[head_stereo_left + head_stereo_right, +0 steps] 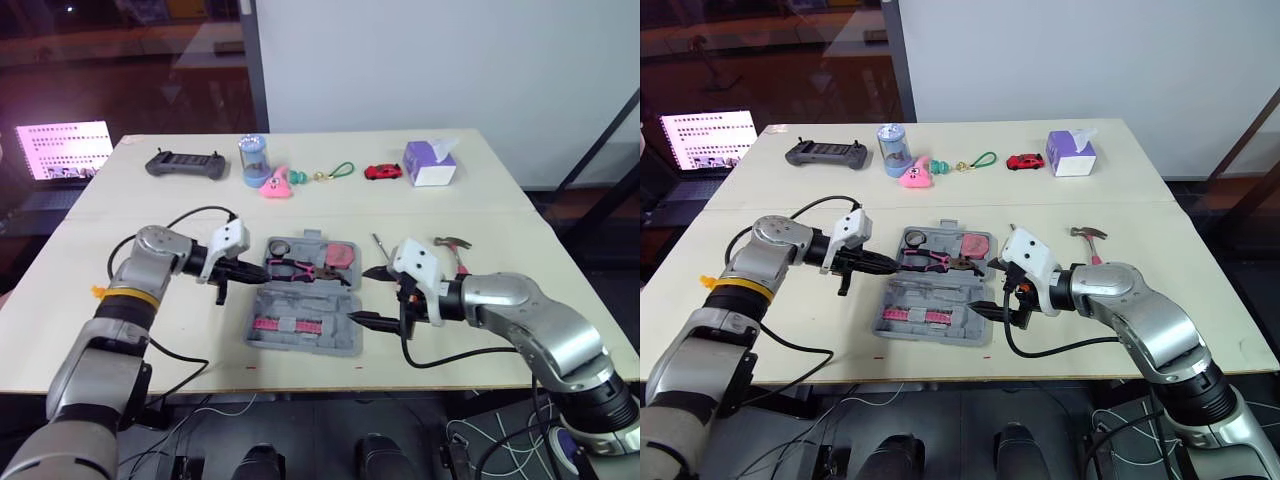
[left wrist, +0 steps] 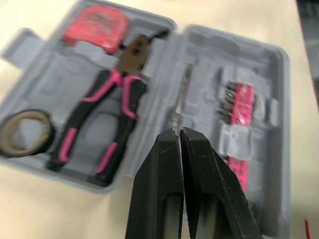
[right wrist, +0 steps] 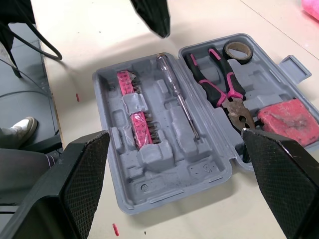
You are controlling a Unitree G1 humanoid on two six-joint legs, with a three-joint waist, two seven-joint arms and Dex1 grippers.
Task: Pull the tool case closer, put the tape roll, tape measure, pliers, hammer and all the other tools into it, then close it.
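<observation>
Near the front edge of the pale, smooth table [image 1: 480,200] the tool case [image 1: 340,338] lies open flat. It is grey moulded plastic with rounded corners and shaped recesses. Its far half holds a tape roll [image 3: 237,49], a dark ring at the left end. Beside the roll are pliers [image 3: 219,84] with pink and black grips and dull metal jaws, then a blocky pink-red tape measure [image 3: 289,122] at the right end. Its near half holds a thin metal-shafted screwdriver [image 3: 179,97] along the hinge side and pink bit holders [image 3: 137,119] with rows of small metal bits.

On the table right of the case lies the hammer [image 1: 452,247], its claw head metal and its handle partly hidden by the right arm.

At the case's left side is the left gripper [image 2: 178,130], its two black fingers pressed together and holding nothing. At the case's right end, the right gripper [image 1: 362,295] is spread wide and empty, its textured black pads well apart.

Along the far side stand a black controller [image 1: 185,163], a blue cylinder [image 1: 253,158], a red toy car [image 1: 382,172] and a purple tissue box [image 1: 431,163].
</observation>
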